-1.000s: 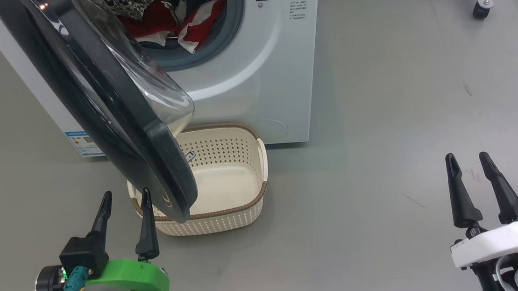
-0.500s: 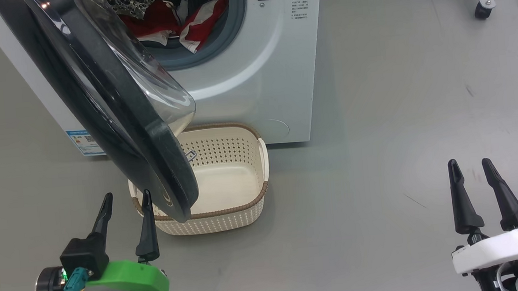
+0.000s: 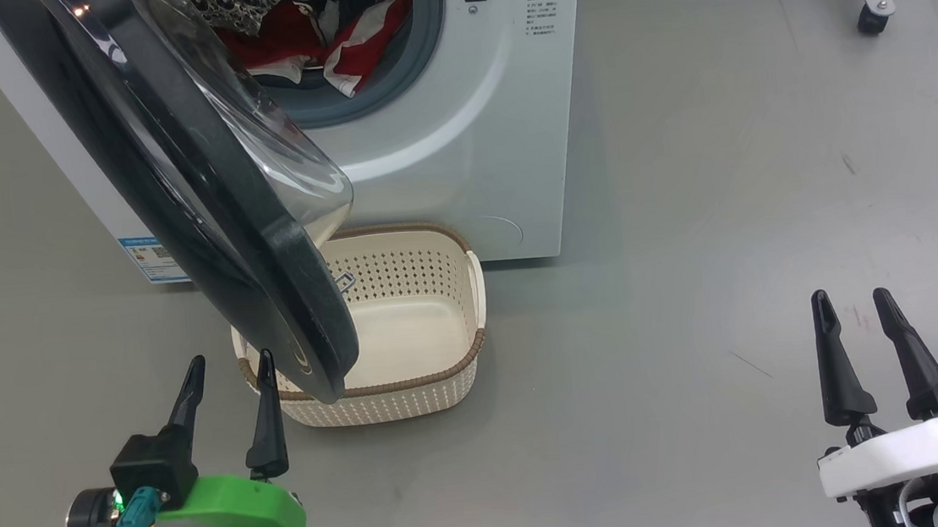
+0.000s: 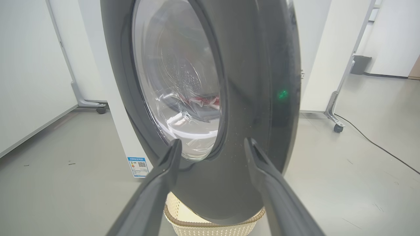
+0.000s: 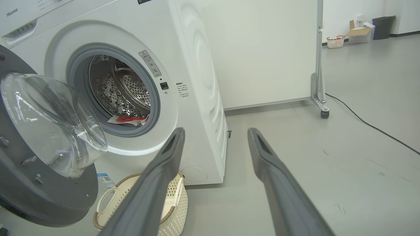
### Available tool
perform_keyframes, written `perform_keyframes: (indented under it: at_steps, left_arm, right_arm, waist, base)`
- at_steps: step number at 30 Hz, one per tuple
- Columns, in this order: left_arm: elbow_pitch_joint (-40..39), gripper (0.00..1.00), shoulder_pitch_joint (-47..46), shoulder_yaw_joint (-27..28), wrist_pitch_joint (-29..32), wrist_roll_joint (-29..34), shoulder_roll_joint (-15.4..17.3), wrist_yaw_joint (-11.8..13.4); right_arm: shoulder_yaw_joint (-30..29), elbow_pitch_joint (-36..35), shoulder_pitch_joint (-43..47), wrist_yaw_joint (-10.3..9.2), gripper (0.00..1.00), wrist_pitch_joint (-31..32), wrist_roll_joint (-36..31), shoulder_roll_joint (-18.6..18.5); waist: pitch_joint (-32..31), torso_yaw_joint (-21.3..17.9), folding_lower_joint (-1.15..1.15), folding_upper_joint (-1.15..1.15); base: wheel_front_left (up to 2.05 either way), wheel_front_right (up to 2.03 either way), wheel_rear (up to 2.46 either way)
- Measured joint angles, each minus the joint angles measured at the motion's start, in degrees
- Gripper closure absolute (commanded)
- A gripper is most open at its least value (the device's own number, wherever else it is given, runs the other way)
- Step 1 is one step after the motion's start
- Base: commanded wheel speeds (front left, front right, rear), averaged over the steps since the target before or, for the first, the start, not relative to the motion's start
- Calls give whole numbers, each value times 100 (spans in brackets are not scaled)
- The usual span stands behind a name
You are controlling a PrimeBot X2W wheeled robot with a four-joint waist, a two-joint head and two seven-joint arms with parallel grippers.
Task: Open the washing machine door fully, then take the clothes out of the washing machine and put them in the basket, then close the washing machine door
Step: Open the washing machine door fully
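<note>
Washing machine door (image 3: pixel 265 256) hangs swung out just ahead of the left pincer (image 3: pixel 230 361), whose fingers are spread wide and empty. The door's black rim overhangs the basket (image 3: pixel 413 400) on the floor. The right pincer (image 3: pixel 850 295) is also wide and empty, well apart to the right. Beyond, red clothes (image 3: pixel 288 37) lie inside the washing machine (image 3: pixel 466 128).
</note>
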Motion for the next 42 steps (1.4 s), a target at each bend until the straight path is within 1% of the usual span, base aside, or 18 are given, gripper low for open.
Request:
perform_keyframes:
  at_steps: [12,13,14,15,16,21,23,30,31,40,42]
  left_arm:
    - [36,0,0,36,0,13,-5,-23]
    - [36,4,0,41,0,15,-5,-31]
    - [36,51,0,48,0,15,-8,-49]
    - [36,80,0,56,0,15,-8,-67]
    - [36,100,0,58,0,15,-9,-73]
    - [36,100,0,54,0,15,-10,-75]
    - [38,100,0,51,0,15,-11,-79]
    - [5,100,-1,82,0,16,-15,-107]
    - [-43,100,-1,101,0,16,-15,-107]
    - [-660,100,-181,409,0,62,-25,-107]
    - [-790,100,-291,479,0,77,-27,-105]
  right_arm:
    - [-96,31,3,97,0,0,-103,131]
    - [-103,34,3,98,0,0,-110,137]
    - [-112,36,3,99,0,0,-113,142]
    - [-121,41,3,99,0,0,-124,144]
    - [-132,46,3,100,0,0,-148,148]
    - [-153,63,6,102,0,0,-155,177]
    - [-166,75,8,152,0,0,-165,190]
    - [-205,99,15,170,0,0,-218,270]
    - [-212,102,16,200,0,0,-227,279]
    - [-260,130,17,220,0,0,-311,353]
    - [-263,141,17,255,0,0,-348,361]
  waist:
    - [15,0,0,0]
    - [15,-1,0,0]
    - [16,-2,0,0]
    - [16,-2,0,0]
    - [16,-3,0,0]
    - [18,-8,0,0]
    - [19,-10,0,0]
    - [16,-14,0,0]
    - [14,-14,0,0]
    - [-5,-14,0,0]
    - [-6,-15,0,0]
  base:
    - [0,0,0]
    - [0,0,0]
    - [0,0,0]
    - [0,0,0]
    - [0,0,0]
    - [0,0,0]
    - [0,0,0]
    - [0,0,0]
    - [0,0,0]
    - [0,0,0]
    - [0,0,0]
